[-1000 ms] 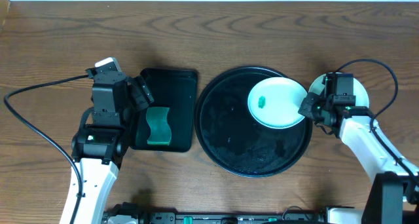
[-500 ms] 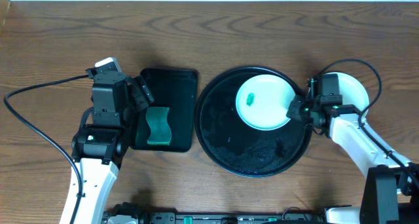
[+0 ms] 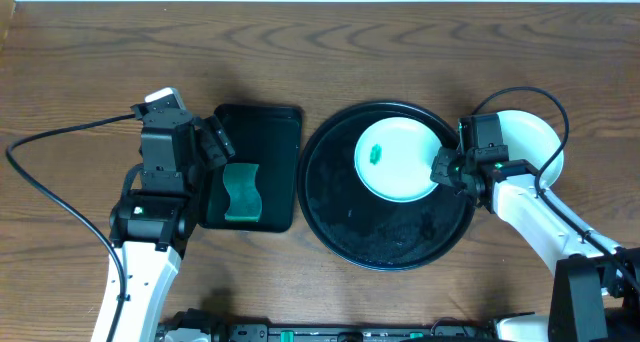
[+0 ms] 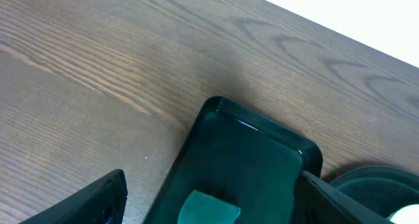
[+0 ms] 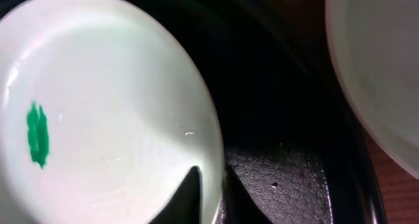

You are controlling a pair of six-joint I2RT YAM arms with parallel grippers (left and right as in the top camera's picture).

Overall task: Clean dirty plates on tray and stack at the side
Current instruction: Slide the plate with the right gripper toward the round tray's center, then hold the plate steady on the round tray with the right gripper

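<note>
Change over the last second: the pale glossy round plate with the green smear shifts left. It goes from overhanging the right rim of the large round black tray to lying fully inside it, in the upper right part. The right hand follows it in and now sits at the plate's right edge.

Right wrist view: the plate rim runs between the two fingers, but I can't tell if they're clamped on it or letting go. My read: a put-down on the tray.

The smear is still there, so this plate isn't ready to stack. A white round plate lies on the wooden table just right of the tray, partly under the right arm. Probably the stack spot.

The left hand hasn't moved. Its fingers are wide apart and empty, at the left edge of the small rectangular black tray, with the green sponge lying in it.

Likely next: left hand takes the sponge and wipes the smear. Risk: the plate slides on the tray if nothing holds it.
</note>
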